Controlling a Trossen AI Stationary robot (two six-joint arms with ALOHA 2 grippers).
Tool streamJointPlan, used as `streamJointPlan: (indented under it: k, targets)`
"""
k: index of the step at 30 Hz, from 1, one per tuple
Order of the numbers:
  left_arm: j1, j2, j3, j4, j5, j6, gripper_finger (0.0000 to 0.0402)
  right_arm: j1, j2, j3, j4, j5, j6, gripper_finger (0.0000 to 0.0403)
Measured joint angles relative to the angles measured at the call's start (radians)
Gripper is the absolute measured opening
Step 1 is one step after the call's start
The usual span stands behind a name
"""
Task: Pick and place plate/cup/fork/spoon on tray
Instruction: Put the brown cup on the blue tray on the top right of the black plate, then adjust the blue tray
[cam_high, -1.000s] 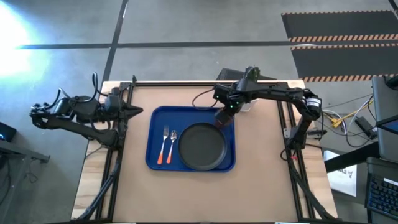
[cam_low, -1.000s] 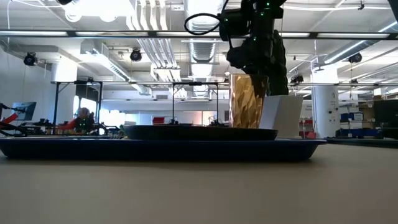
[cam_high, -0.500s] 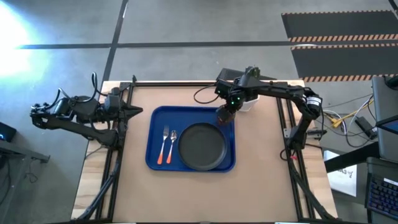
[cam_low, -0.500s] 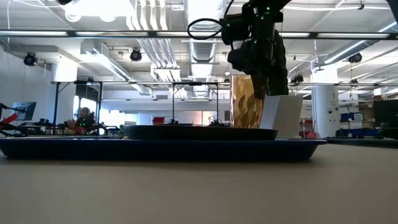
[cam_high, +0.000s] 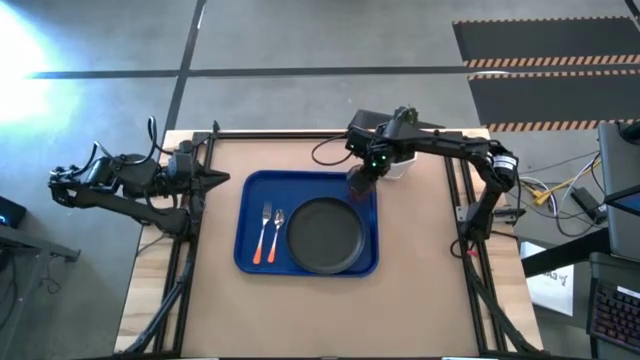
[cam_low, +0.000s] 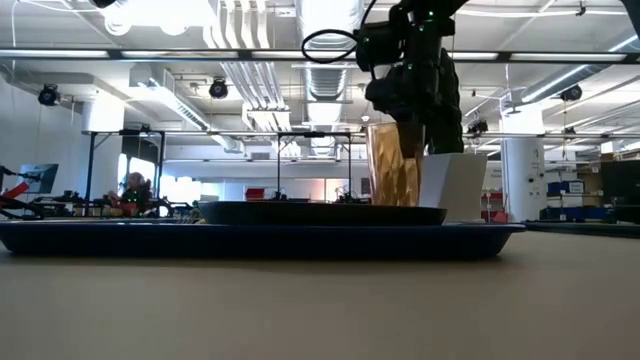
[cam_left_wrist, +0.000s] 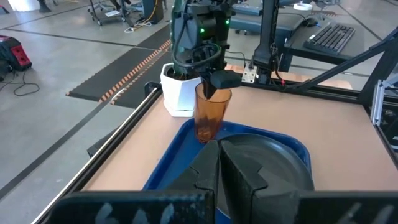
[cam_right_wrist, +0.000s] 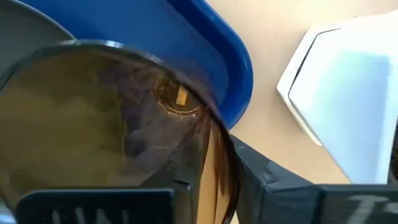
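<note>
Amber cup (cam_left_wrist: 211, 114) upright in far right corner of blue tray (cam_high: 250, 205), beside black plate (cam_high: 324, 235); rim pinched between narrowly parted fingers of right pincer (cam_left_wrist: 214, 84); translucent, faceted, tapering downward.

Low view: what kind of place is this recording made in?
Probably a robotics lab or workshop hall. Behind the table the low view shows exposed ceiling ducts, metal equipment frames and far workbenches; the left wrist view adds a concrete floor and a desk with a keyboard.
</note>
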Motion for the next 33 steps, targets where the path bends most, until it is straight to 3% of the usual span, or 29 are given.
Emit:
streamJointPlan:
  k: [8, 17, 20, 24, 33]
  targets:
    - [0.0, 0.0, 0.0, 0.0, 0.0, 0.0, 0.0, 0.0, 0.0, 0.073, -0.013, 0.026, -0.011, 0.0104]
    - [0.0, 0.0, -0.001, 0.0, -0.002, 0.002, 0.0, 0.0, 0.0, 0.274, -0.082, 0.029, -0.042, 0.0128]
    - [0.0, 0.0, -0.021, -0.01, -0.071, 0.006, 0.0, 0.002, 0.0, 0.352, -0.084, 0.028, -0.05, 0.0127]
    - [0.0, 0.0, -0.085, -0.015, -0.186, 0.002, 0.0, 0.011, 0.0, 0.45, -0.08, 0.028, -0.053, 0.0121]
    - [0.028, 0.039, -0.339, 0.043, -0.184, -0.225, 0.0, 0.084, -0.001, 0.562, -0.005, 0.025, -0.056, 0.0105]
